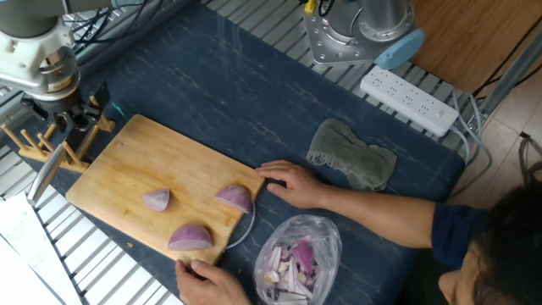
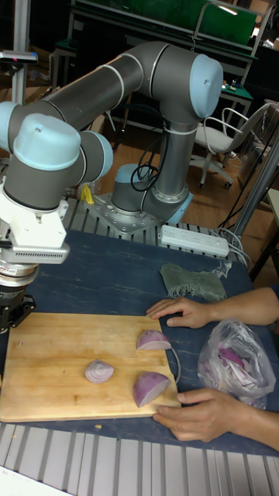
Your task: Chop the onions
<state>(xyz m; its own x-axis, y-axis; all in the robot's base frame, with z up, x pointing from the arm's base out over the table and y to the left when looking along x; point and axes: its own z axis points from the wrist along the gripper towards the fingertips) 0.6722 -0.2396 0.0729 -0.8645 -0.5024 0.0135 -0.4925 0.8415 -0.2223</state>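
Wooden board lies below my gripper, which pinches a knife at its left end. One onion sits mid-board, two near the right end; further right, a person's hands steady its edge, where a slipping blade could cut them.

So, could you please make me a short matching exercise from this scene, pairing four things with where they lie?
Things:
1. onions
2. bag
3. cloth
4. power strip

Places:
A. on the dark mat, between the power strip and the person's arm
B. on the cutting board
C. on the metal slats at the far edge, beside the arm's base
D. on the mat, just off the board's end, near the person

Pairs: 1-B, 2-D, 3-A, 4-C
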